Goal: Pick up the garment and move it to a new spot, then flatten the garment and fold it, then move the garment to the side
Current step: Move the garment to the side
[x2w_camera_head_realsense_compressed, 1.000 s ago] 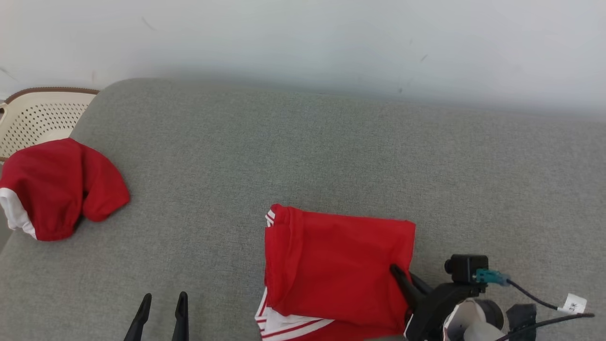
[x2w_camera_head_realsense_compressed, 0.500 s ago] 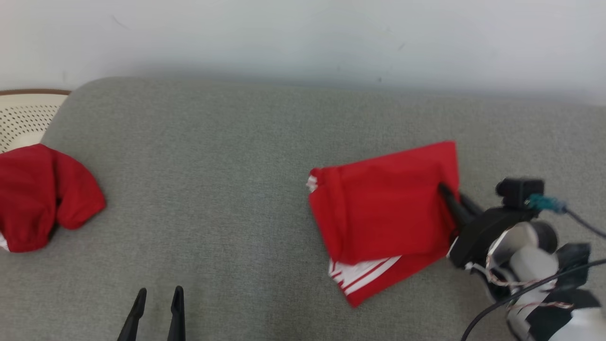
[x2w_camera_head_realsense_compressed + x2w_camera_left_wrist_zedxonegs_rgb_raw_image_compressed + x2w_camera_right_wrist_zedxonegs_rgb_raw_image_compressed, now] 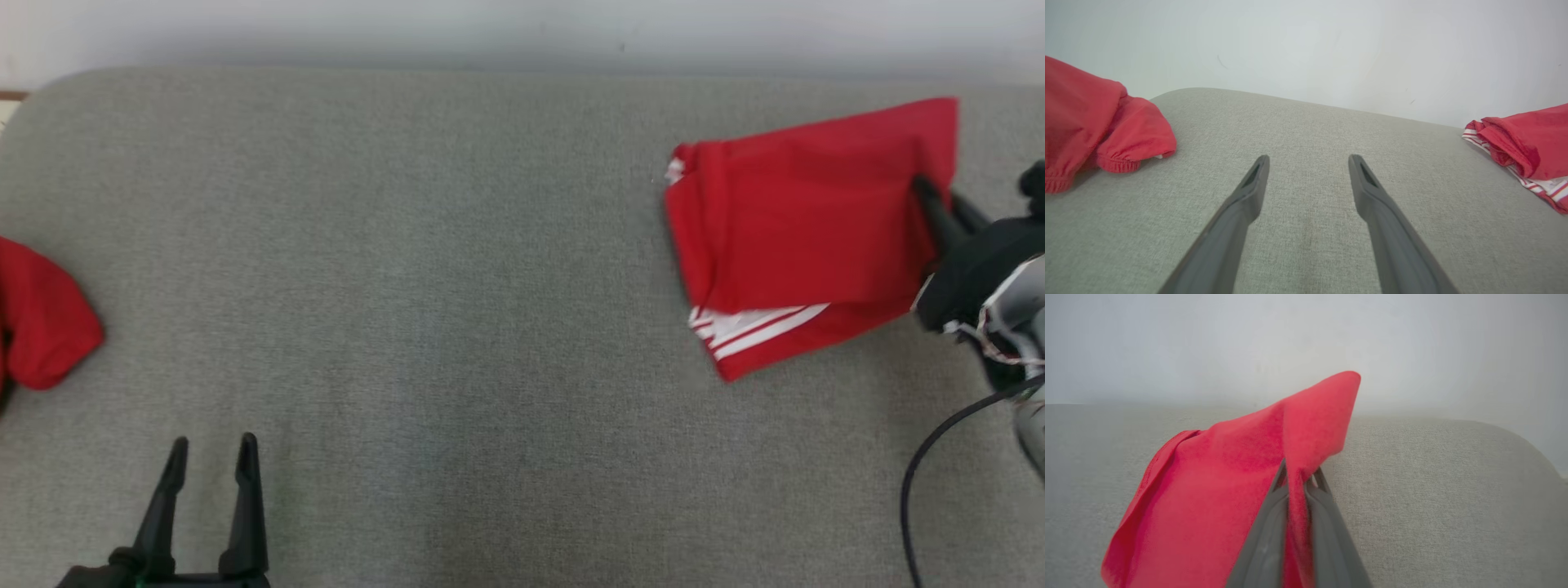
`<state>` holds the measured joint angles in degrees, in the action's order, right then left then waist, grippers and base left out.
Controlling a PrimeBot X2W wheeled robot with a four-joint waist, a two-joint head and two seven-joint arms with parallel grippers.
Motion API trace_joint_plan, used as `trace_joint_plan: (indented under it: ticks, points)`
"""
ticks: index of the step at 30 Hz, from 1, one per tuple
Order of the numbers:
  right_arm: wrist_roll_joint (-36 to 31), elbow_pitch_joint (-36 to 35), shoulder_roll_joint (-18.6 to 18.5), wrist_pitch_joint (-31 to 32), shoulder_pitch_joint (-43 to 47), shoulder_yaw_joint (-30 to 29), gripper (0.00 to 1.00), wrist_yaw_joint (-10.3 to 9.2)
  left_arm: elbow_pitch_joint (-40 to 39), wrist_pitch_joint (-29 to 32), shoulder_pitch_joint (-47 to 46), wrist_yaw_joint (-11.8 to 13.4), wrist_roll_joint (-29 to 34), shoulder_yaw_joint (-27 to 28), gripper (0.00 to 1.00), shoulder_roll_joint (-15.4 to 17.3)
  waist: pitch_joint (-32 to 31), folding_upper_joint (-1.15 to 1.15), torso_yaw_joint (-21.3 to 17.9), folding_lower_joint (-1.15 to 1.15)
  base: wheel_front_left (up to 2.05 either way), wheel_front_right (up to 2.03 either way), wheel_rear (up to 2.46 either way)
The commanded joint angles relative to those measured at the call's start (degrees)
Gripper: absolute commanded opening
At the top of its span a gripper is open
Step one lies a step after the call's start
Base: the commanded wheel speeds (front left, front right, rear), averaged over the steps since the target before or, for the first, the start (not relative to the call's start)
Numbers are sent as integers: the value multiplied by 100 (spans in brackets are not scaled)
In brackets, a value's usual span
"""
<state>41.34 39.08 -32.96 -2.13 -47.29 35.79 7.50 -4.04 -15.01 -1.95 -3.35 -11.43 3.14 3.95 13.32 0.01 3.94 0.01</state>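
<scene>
Garment (image 3: 804, 229) is pinched at its edge by right gripper (image 3: 932, 193), left gripper (image 3: 214, 445) spread.

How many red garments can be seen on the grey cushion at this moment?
2. The folded red garment with white stripes is at the far right, its edge pinched in the right gripper. The other red garment sits bunched at the left edge, partly cut off in the head view.

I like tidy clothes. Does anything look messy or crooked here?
Yes. The folded red garment lies askew, its striped layer sticking out underneath, and one corner is pinched by the right tool.
</scene>
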Motion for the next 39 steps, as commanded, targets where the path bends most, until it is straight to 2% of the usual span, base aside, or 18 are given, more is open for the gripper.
trace_joint_plan:
  ticks: [1, 8, 17, 26, 39]
  points:
    - [-39, 33, -119, 14, -149, 19, 0, -2, -40, -22, -43, 5, 25, 58, 100, 65, 219, -1, -138, -1, 0, 0, 0]
    - [-50, 267, -590, 197, -586, 25, 0, -3, -240, -21, -135, -53, 138, 98, 100, 179, 477, -1, -248, -1, 0, 0, 0]
    - [-149, 434, -909, 306, -1177, 190, 0, -3, -586, -20, -206, -48, 237, 140, 100, 332, 865, -1, -511, -1, 0, 0, 0]
    - [-315, 612, -985, 299, -1672, 354, 0, -3, -907, 70, -226, -12, 258, 176, 100, 473, 1095, -1, -636, -1, 0, 0, 0]
    - [-386, 1011, -842, 149, -1950, 603, 0, -3, -1085, 156, -185, 23, 225, 172, 100, 581, 1166, -1, -620, -1, 0, 0, 0]
